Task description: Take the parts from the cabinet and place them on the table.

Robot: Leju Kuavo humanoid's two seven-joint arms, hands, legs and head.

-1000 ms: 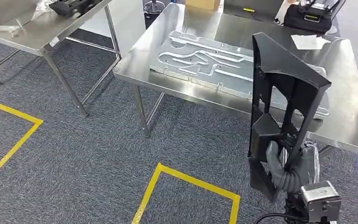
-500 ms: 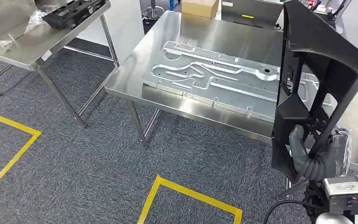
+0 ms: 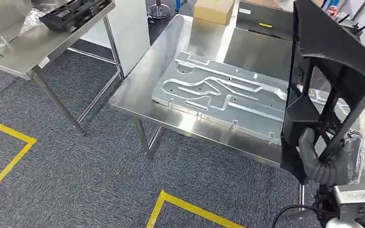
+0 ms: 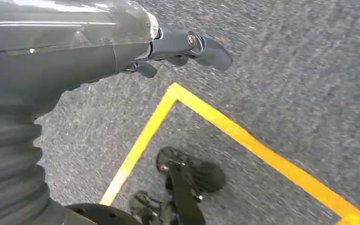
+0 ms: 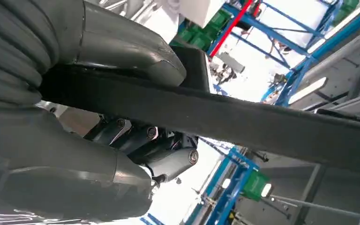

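The right hand [image 3: 330, 161] grips a tall black frame part [image 3: 330, 80] near its lower end, fingers [image 5: 168, 161] wrapped around a bar of it and thumb on the other side; the part stands upright at the near right edge of the steel bench [image 3: 142, 90], overlapping the flat machined metal plate [image 3: 218, 95] lying there; a cardboard box [image 3: 214, 10] sits at the far end; the left hand [image 4: 98, 42] hangs over grey carpet with yellow tape [image 4: 243, 136], fingers [image 4: 206, 47] extended and holding nothing.

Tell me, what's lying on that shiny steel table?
A grooved metal plate and a cardboard box. The black frame part in the right hand hides the table's right side.
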